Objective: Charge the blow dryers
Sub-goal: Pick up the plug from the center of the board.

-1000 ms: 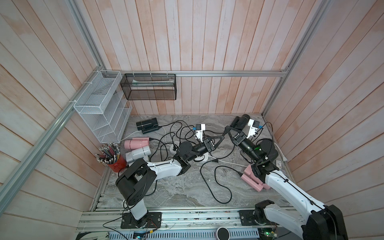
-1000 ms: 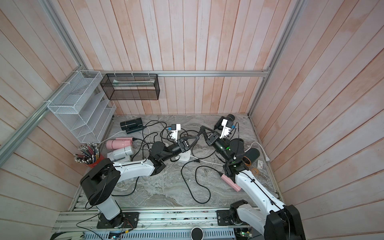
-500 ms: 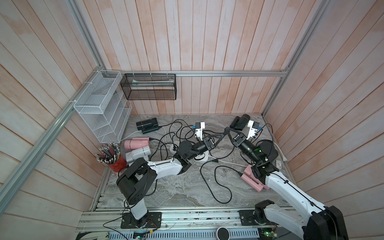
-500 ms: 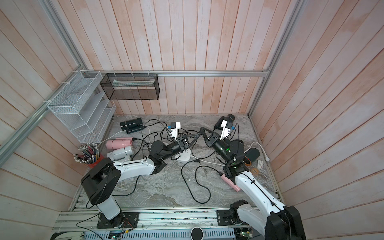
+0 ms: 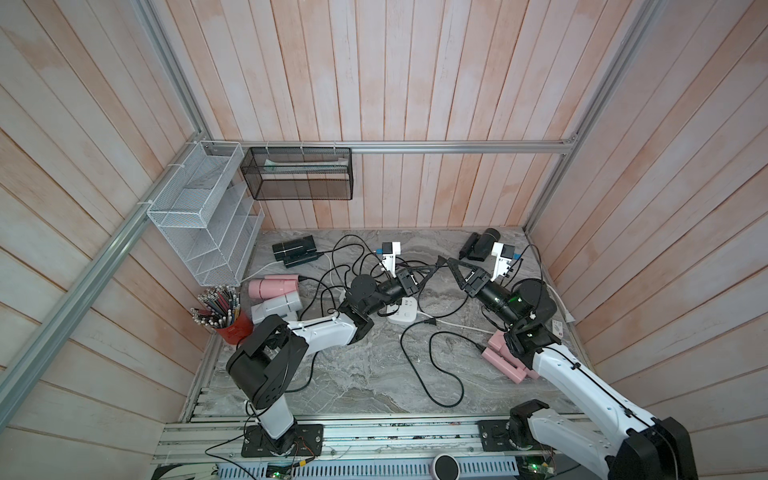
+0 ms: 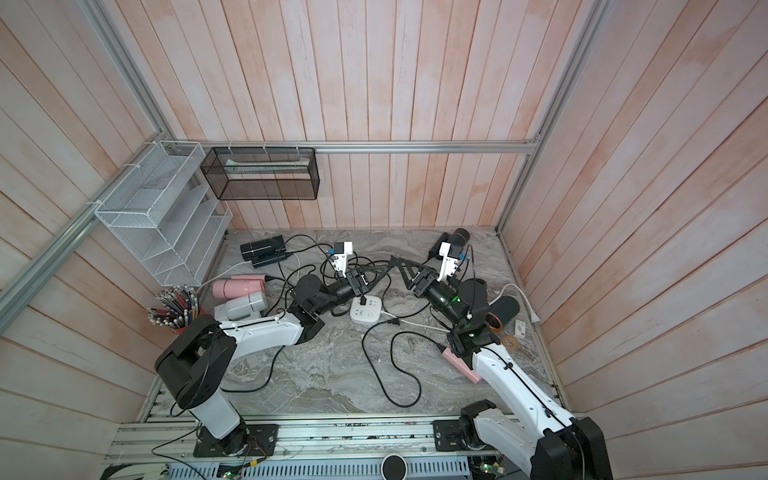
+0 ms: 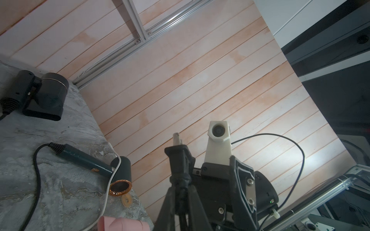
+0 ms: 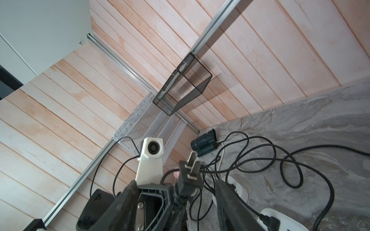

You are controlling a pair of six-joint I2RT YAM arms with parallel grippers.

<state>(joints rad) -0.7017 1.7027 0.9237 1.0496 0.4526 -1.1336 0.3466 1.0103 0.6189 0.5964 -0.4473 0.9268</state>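
Note:
A black plug [image 7: 178, 158] stands up from my left gripper [image 7: 181, 189], which is shut on the plug's neck where the cord begins. My right gripper [image 8: 176, 183] is open, its fingers on either side of the same plug [image 8: 190, 174] and apart from it. In both top views the two grippers meet tip to tip above the cords [image 5: 432, 270] [image 5: 453, 268]. Blow dryers lie around: black [image 5: 293, 249], pink [image 5: 272, 286], pale grey [image 5: 276, 309], black at the back right [image 5: 478, 245], pink by my right arm [image 5: 505, 359], and a dark one with a copper nozzle [image 6: 503, 311].
A white power strip [image 5: 403, 311] lies under the left arm among tangled black cords [image 5: 432, 361]. A second white strip [image 8: 280, 222] shows in the right wrist view. A red cup of pencils [image 5: 222, 309], a white wire rack [image 5: 199, 232] and a black mesh basket [image 5: 297, 172] sit at the left and back.
My left gripper has shut on the plug's neck. My right gripper, shut on the plug before, has opened and let it go. Both arms stay close together.

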